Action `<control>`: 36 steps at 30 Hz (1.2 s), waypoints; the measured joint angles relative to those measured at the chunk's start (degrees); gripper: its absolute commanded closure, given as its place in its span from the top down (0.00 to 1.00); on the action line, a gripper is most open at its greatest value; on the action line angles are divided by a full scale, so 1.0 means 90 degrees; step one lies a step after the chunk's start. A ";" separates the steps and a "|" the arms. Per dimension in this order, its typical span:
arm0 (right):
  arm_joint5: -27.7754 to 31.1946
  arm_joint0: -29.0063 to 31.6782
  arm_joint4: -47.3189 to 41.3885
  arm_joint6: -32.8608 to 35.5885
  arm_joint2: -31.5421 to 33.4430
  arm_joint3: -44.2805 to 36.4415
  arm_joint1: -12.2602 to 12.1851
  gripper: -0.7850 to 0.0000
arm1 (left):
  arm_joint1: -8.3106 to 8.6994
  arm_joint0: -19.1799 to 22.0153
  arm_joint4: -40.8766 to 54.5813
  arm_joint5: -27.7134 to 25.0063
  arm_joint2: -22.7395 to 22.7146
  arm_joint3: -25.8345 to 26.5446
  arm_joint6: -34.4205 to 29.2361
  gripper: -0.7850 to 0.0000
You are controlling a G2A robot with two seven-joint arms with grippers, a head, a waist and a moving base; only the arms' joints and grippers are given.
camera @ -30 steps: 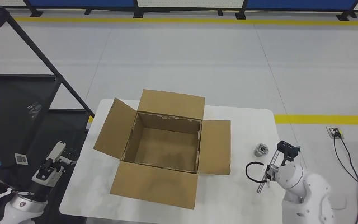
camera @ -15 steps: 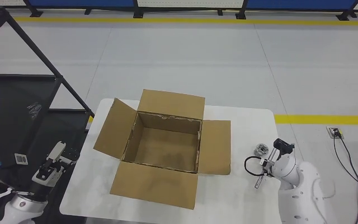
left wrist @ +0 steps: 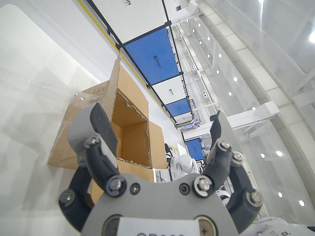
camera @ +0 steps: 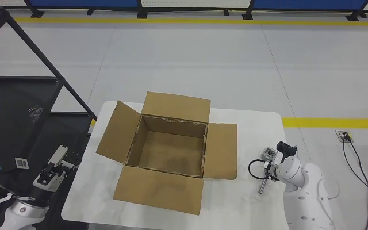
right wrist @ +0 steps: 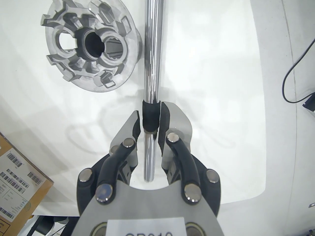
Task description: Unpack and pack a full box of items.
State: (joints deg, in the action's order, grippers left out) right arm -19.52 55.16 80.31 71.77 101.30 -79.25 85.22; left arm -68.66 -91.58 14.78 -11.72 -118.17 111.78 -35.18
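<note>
An open cardboard box with all flaps folded out sits in the middle of the white table; its inside looks bare. My right gripper is opening around a chrome rod, releasing it at a black band. The rod runs close alongside a grey metal hub that rests on the table right of the box. In the top view the hub is just beside the right gripper. My left gripper stands open off the table's left side, facing the box.
A black metal frame stands left of the table. The table's right edge lies close behind the right arm, with a cable on the floor beyond it. Bare table surface lies in front of and behind the hub.
The right arm has carried the rod leftward, closer to the hub. The left arm and the box have not moved.
</note>
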 measured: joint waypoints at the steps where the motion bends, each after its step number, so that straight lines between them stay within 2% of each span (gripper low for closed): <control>1: -0.0008 0.0013 -0.0015 0.0000 -0.0003 -0.0032 -0.0004 0.40 | 0.0000 -0.0005 -0.0025 -0.0011 0.0009 0.0011 0.0031 1.00; 7: -0.0118 0.0174 -0.0068 -0.0021 0.0006 -0.0415 -0.0035 0.46 | 0.0017 0.0004 -0.0223 -0.0050 0.0038 -0.0053 0.0236 1.00; 12: -0.0428 0.0803 -0.0637 -0.0677 0.0174 -0.1714 -0.0005 0.55 | 0.0049 0.0035 -0.0384 -0.0047 -0.0088 -0.0289 0.0322 1.00; 17: -0.0614 0.1700 -0.1535 -0.1635 0.0241 -0.3286 0.0067 0.69 | 0.0086 -0.0015 -0.0686 -0.0117 -0.0158 -0.0603 0.0250 1.00; 19: -0.0620 0.1968 -0.1874 -0.2005 0.0223 -0.3715 0.0094 0.84 | 0.0105 -0.0059 -0.0830 -0.0124 -0.0180 -0.0653 0.0143 1.00; 20: -0.0683 0.2114 -0.2087 -0.2237 0.0205 -0.3929 0.0113 1.00 | 0.0120 -0.0098 -0.0945 -0.0166 -0.0203 -0.0645 0.0038 1.00; 23: -0.0934 0.2251 -0.2450 -0.2431 0.0147 -0.4122 0.0143 1.00 | 0.0129 -0.0126 -0.1020 -0.0209 -0.0224 -0.0632 -0.0030 1.00; 31: -0.0931 0.2245 -0.2433 -0.2414 0.0141 -0.4110 0.0141 1.00 | 0.0128 -0.0122 -0.1010 -0.0202 -0.0221 -0.0635 -0.0018 1.00; 36: -0.0255 0.2372 -0.3094 -0.2896 -0.0223 -0.4201 0.0159 1.00 | 0.0151 0.0125 -0.1098 0.0110 0.0064 -0.0973 0.0009 1.00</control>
State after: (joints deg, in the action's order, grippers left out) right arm -21.81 76.50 52.47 45.71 99.29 -117.06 86.65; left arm -67.30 -90.45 4.90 -10.72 -117.60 103.03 -35.09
